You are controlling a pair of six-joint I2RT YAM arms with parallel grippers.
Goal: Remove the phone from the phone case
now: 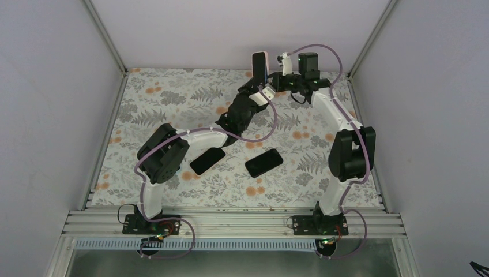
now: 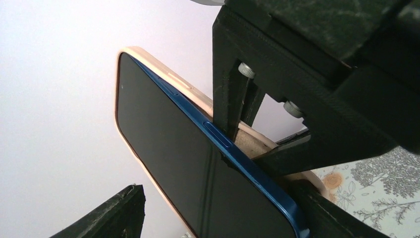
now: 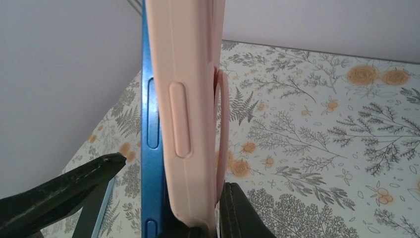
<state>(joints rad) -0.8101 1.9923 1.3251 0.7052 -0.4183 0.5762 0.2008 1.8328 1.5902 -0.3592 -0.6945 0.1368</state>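
While blue phone juts from pink phone case | right gripper clamps case | left gripper agape

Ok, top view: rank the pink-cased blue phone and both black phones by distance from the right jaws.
1. Pink-cased blue phone, upright in the right jaws, far back.
2. Right black phone, mid-table.
3. Left black phone, left of it.
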